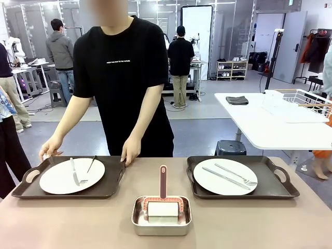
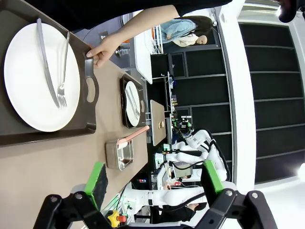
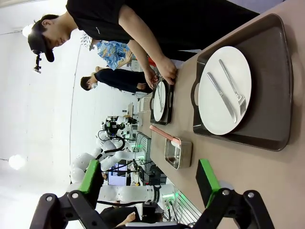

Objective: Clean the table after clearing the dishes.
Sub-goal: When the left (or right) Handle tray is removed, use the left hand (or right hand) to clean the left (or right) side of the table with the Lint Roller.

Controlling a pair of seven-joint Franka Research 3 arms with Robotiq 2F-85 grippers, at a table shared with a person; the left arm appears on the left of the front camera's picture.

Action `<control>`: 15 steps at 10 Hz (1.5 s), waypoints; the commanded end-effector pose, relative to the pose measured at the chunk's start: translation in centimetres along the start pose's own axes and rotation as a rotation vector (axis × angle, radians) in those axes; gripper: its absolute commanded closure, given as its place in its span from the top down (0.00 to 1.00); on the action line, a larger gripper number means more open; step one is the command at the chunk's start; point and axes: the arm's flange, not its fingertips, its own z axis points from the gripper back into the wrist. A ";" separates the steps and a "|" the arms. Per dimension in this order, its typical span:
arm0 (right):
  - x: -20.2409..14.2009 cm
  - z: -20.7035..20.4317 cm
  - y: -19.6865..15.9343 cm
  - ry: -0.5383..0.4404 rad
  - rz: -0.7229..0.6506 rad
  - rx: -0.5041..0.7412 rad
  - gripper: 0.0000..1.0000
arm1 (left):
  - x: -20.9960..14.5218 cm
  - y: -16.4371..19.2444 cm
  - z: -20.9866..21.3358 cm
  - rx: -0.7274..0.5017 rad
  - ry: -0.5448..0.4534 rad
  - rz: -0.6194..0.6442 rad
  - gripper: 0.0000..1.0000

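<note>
Lying beyond left gripper (image 2: 155,180): plate (image 2: 24,81) | apart | jaws wide

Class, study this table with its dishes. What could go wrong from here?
1. The loose metal knife and fork lie on the round white plate; if the person's hand tilts the left dark rectangular tray, they may slide off.
2. The small steel pan with the pink-handled cleaning tool sits between that tray and the right dark tray; a passing tray might knock it.
</note>
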 end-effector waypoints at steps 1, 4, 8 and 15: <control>0.0 0.1 0.2 -0.001 0.003 0.000 1.00 | -0.1 -0.1 0.3 -0.003 -0.003 -0.001 1.00; 0.0 0.1 0.2 -0.001 0.003 0.000 1.00 | -0.1 -0.1 0.3 -0.003 -0.003 -0.001 1.00; 0.0 0.1 0.2 -0.001 0.003 0.000 1.00 | -0.1 -0.1 0.3 -0.003 -0.003 -0.001 1.00; 0.0 0.1 0.2 -0.001 0.003 0.000 1.00 | -0.1 -0.1 0.3 -0.003 -0.003 -0.001 1.00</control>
